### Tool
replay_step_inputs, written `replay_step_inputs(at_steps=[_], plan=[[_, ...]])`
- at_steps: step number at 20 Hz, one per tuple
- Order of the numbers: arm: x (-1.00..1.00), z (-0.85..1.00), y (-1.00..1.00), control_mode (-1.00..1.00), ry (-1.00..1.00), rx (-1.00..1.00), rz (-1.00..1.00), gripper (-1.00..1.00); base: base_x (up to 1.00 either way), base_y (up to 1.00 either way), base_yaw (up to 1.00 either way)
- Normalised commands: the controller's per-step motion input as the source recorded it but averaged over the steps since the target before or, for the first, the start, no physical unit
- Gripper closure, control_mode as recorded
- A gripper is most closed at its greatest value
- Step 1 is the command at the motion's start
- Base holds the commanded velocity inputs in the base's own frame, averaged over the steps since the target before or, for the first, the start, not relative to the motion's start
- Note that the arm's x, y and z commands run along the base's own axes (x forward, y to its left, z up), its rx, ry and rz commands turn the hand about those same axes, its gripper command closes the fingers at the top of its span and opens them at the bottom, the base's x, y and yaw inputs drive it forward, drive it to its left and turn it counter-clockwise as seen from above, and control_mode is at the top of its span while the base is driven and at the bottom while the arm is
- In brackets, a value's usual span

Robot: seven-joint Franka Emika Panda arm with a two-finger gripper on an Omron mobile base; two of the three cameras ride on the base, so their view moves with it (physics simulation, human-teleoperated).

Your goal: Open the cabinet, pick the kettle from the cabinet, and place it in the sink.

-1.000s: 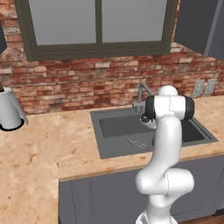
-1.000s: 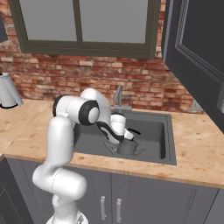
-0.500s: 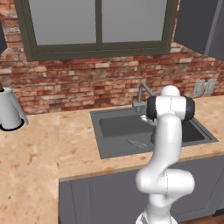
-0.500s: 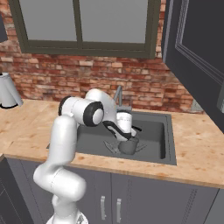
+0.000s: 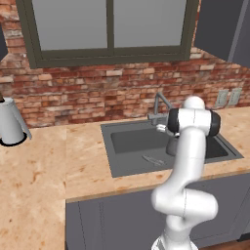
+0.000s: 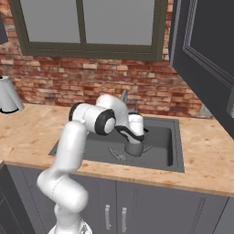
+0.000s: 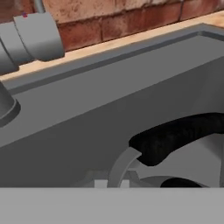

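Right base view sets out the scene: the wall cabinet [image 6: 203, 59] stands with its dark door swung open at the upper right, above the right end of the speckled counter [image 6: 205, 151]. So the opening is done and, as I judge it, the kettle has already come out.

The sink [image 6: 163, 151] lies recessed in the middle of the counter, its faucet [image 5: 158, 105] rising at the back rim against the brick wall. The white arm reaches down into the basin, and the kettle [image 6: 134, 148] sits low inside it, near the middle and toward the front wall, just beside a small loose item on the basin floor that is too small to name.

The gripper [image 6: 135, 135] is right above the kettle. From the hand view the black arched handle [image 7: 175, 135] curves close under the camera, with the grey body beneath it. The jaws are almost fully closed, and they appear to be pinching that handle, though the tips themselves are hidden.

What remains, by my reading, is little: settle the kettle on the basin floor if it is not down yet, let go, and lift the hand clear.

A white paper towel roll stands at the far left end of the counter, well apart from all this.
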Motion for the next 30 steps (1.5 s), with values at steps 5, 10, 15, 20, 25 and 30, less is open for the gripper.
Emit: replay_step_inputs(at_steps=[5, 10, 15, 20, 25, 30], plan=[[-0.16, -0.53, 0.00, -1.00, -0.15, 0.02, 0.10, 1.00, 0.00, 0.00, 0.00], [-0.26, -0.57, 0.00, -1.00, -0.15, 0.00, 0.06, 1.00, 0.00, 0.00, 0.00], [-0.30, -0.57, 0.00, -1.00, -0.13, 0.00, 0.02, 1.00, 0.00, 0.00, 0.00], [-0.34, -0.56, 0.01, -1.00, -0.08, 0.00, 0.00, 1.00, 0.00, 0.00, 0.00], [-0.30, -0.53, 0.06, -1.00, -0.04, 0.00, 0.00, 1.00, 0.00, 0.00, 0.00], [-0.15, -0.47, 0.06, -1.00, 0.00, 0.00, 0.00, 1.00, 0.00, 0.00, 0.00]])
